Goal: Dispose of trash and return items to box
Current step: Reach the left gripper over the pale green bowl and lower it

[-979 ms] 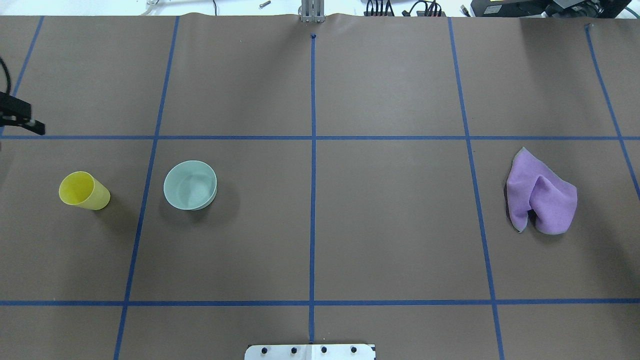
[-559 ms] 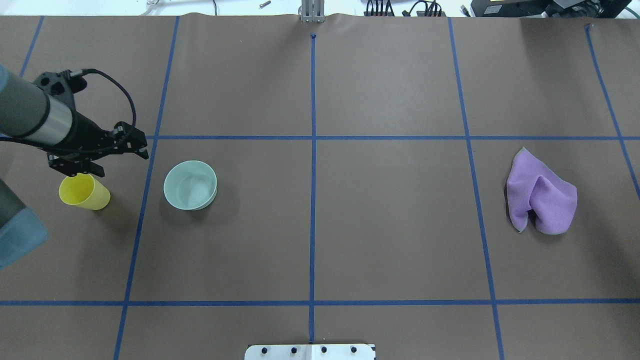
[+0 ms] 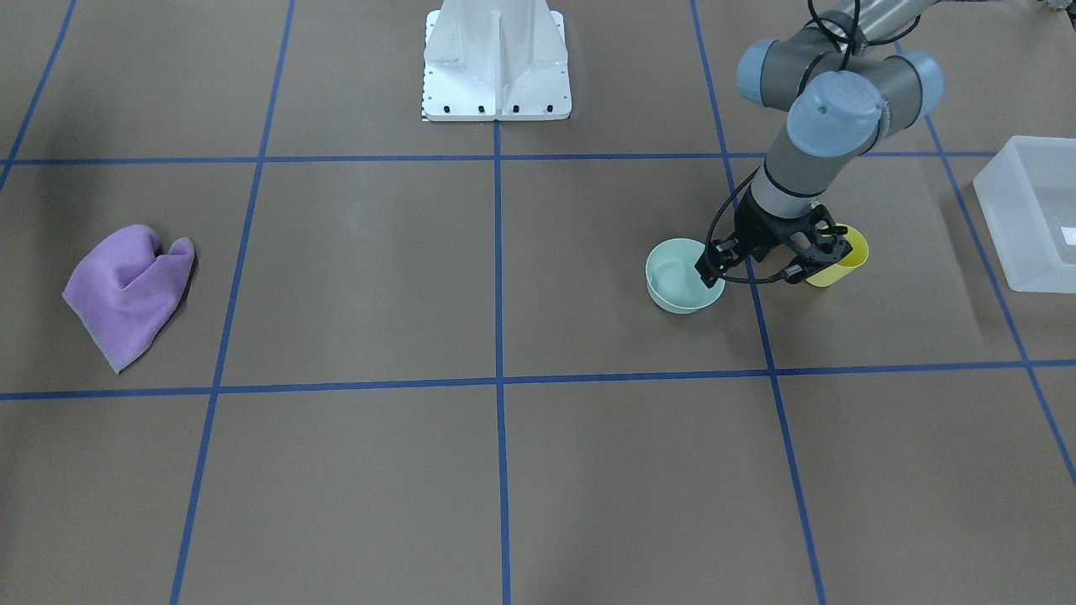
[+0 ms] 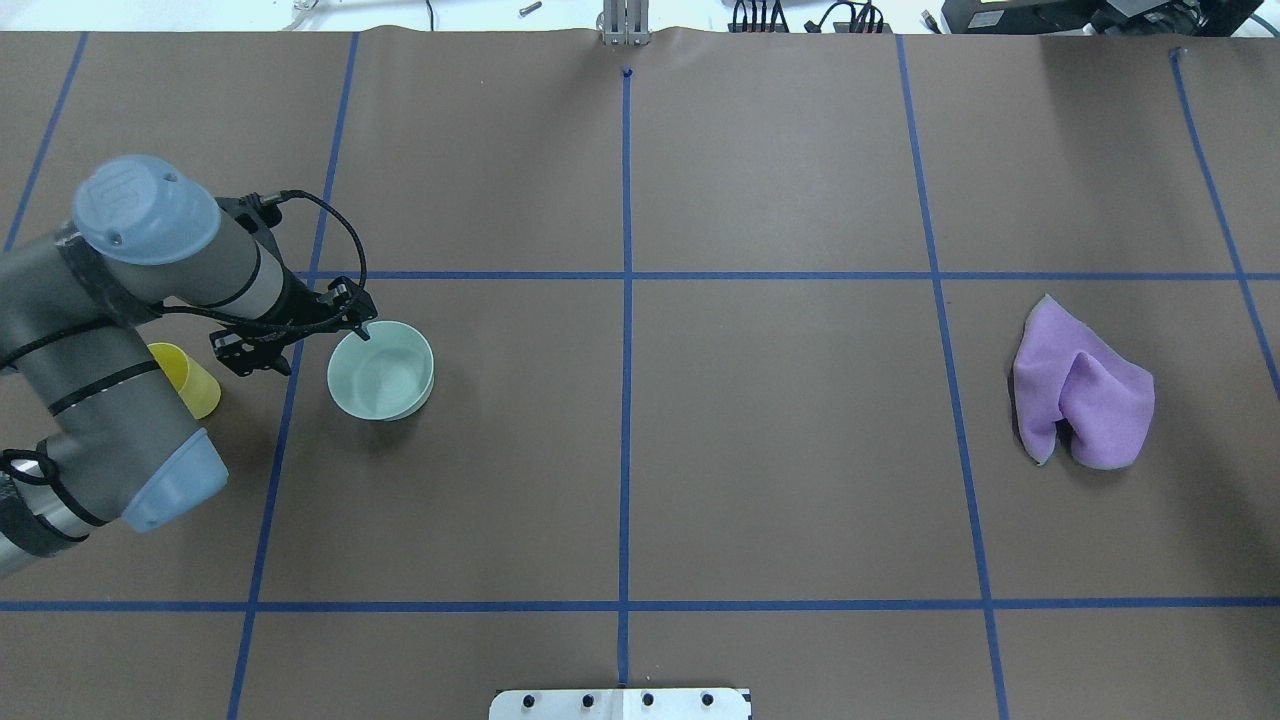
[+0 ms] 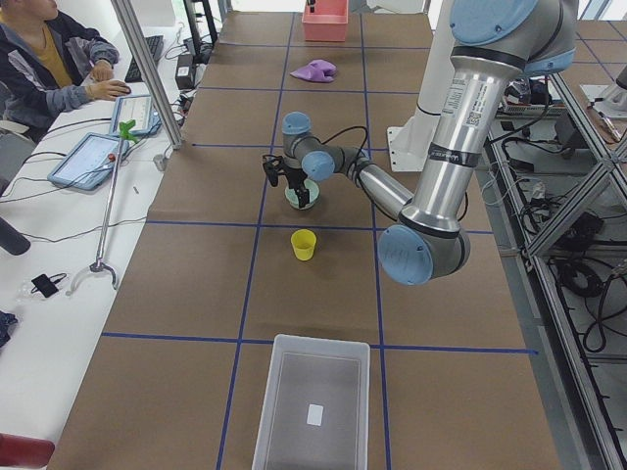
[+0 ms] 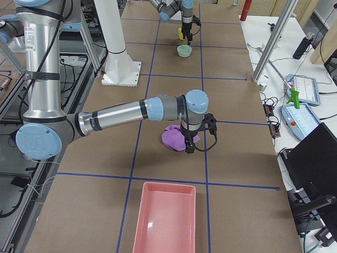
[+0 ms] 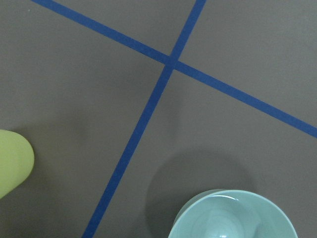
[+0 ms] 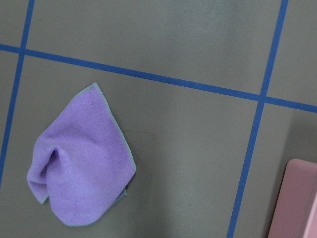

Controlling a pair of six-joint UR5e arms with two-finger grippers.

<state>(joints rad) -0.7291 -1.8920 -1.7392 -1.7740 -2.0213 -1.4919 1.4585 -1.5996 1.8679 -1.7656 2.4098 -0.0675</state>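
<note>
Taking 12 o'clock as straight away from the robot, the left gripper (image 4: 357, 318) hangs over the bowl (image 4: 385, 375), above its rim at about 10 o'clock. Its jaws look parted, with nothing between them. Whether a fingertip touches the rim cannot be told.

The bowl stands upright on the tabletop (image 4: 780, 450) in the robot's left half, just at 3 o'clock of a blue tape line (image 4: 284, 430). It is small, round and pale mint green, of smooth plastic with a thin rim. It is empty, and its inside shows clean down to the bottom.

At 9 o'clock of the bowl, near but apart and across that tape line, a yellow cup (image 4: 200, 392) stands upright, mouth up. Farther out at 9 o'clock, well apart from the cup, sits the box (image 5: 266, 411). It is a frosted, whitish rectangular tub with low walls, much larger than the bowl. Inside it lies only a small white label (image 5: 314, 414).

The right gripper (image 6: 188, 147) shows best in the right side view, just over a crumpled purple cloth (image 4: 1085, 395) in the robot's right half. It is open and holds nothing. At 3 o'clock of the cloth, apart from it, lies a pink tray (image 6: 163, 221), with only its own floor showing.
</note>
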